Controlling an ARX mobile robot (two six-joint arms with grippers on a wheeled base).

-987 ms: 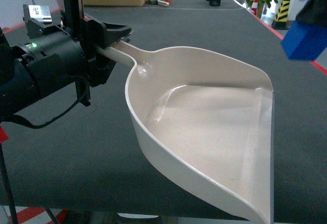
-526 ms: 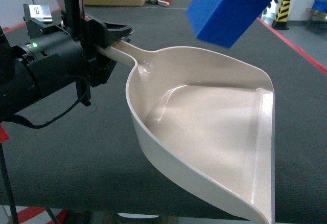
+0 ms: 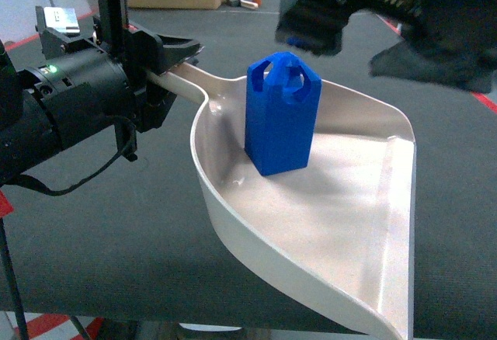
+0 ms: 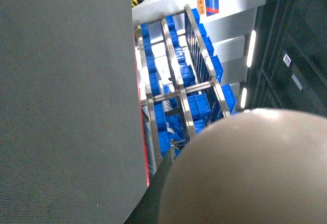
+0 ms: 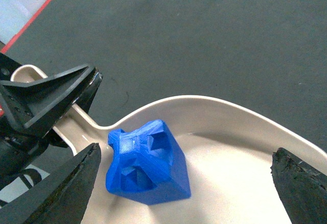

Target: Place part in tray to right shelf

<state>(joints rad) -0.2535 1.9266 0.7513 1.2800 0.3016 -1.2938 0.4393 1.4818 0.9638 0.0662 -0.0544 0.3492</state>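
We saw the blue part (image 3: 282, 115) standing upright inside the cream tray (image 3: 365, 223), toward the tray's 11 o'clock corner near the neck of the handle; in the right wrist view the part (image 5: 148, 163) sat free on the tray floor (image 5: 240, 183), nothing touching it. Our right pincer (image 5: 186, 178) hung above it with its jaws spread wide, one at 9 o'clock and one at 3 o'clock of the part, so we judged the loading step done. Our left pincer (image 3: 159, 64) was clamped on the tray's handle (image 3: 182, 84) at 10 o'clock, holding the tray over the dark worktop (image 3: 116, 223). A steel rack with blue crates (image 4: 179, 96) showed beyond the worktop's edge in the left wrist view; whether that was the right shelf we could not tell. We judged that carrying the loaded tray to the shelf was all that remained.
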